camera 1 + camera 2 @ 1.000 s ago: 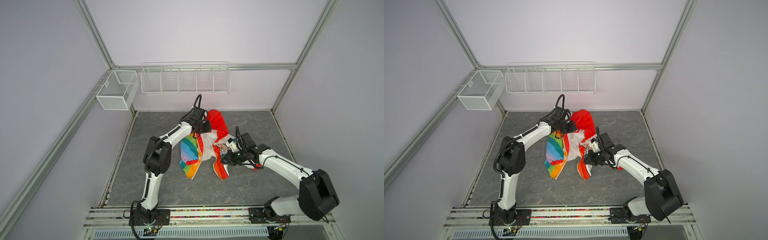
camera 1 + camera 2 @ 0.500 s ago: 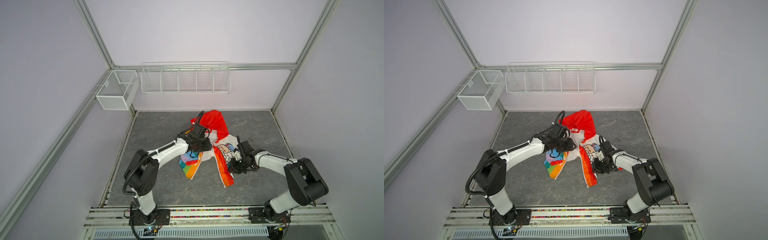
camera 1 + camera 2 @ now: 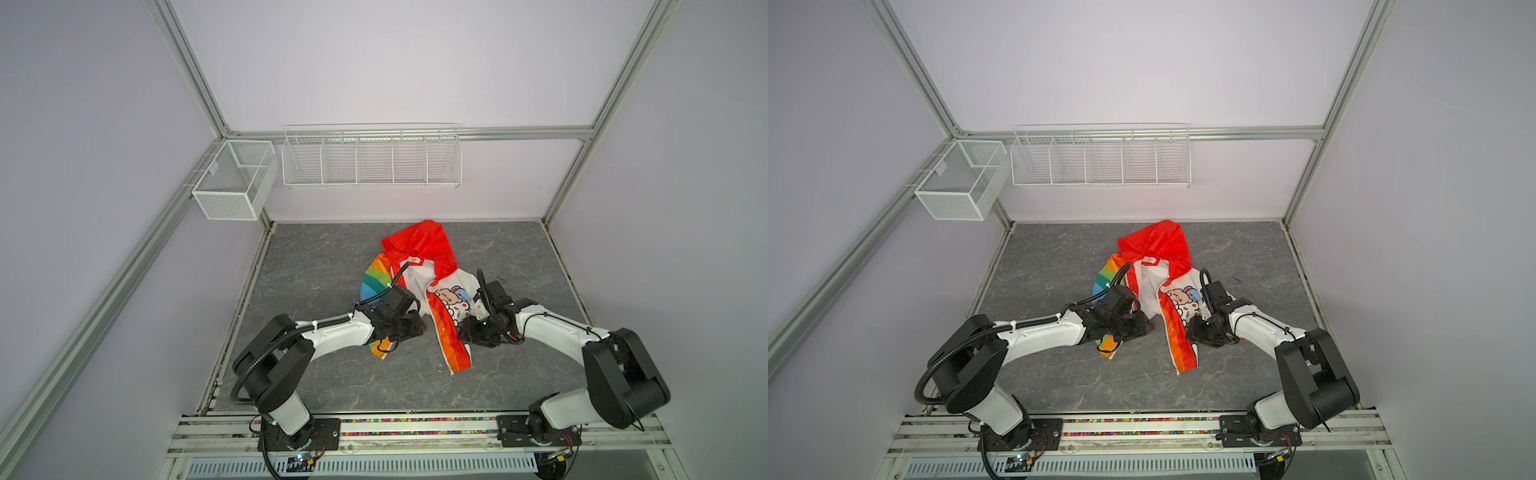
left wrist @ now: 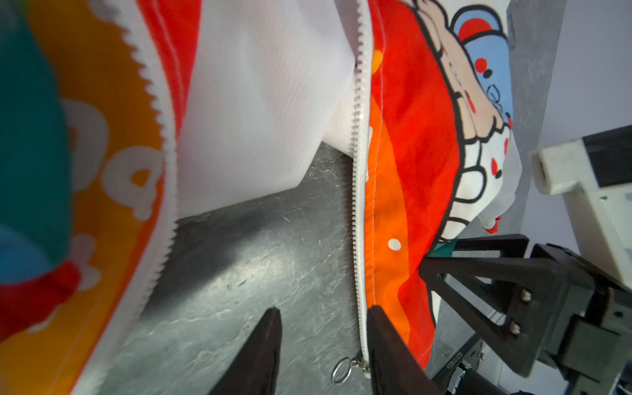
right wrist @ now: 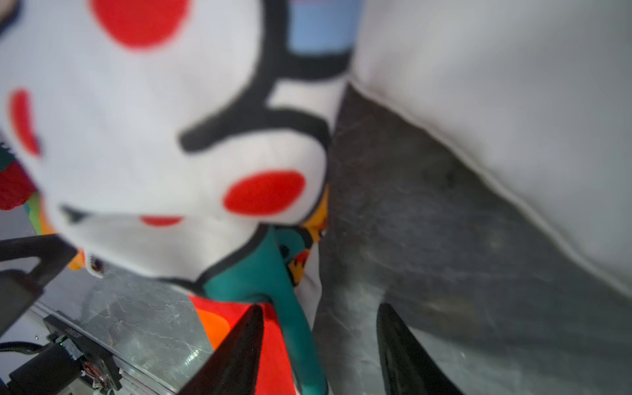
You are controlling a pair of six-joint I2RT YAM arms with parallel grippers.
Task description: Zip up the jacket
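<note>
The jacket (image 3: 446,299) (image 3: 1177,299) lies unzipped on the grey table, its red hood (image 3: 424,245) toward the back wall. Its rainbow half (image 3: 374,278) runs under my left arm, and its white cartoon half sits on the right. My left gripper (image 3: 415,328) (image 4: 324,308) is open over bare table. One finger rests beside the white zipper (image 4: 357,171), close to the ring pull (image 4: 340,372). My right gripper (image 3: 465,332) (image 5: 319,307) is open at the cartoon half's outer edge, with a teal fold of cloth between its fingers.
A white wire rack (image 3: 372,156) hangs on the back wall and a mesh box (image 3: 232,183) on the left frame. Aluminium posts stand at the table's corners. The arms' mounting rail (image 3: 415,424) runs along the front edge.
Both arms lowered and drew toward the front, laying the lifted jacket out on the table. Both grippers, shut on cloth a second ago, have opened.
</note>
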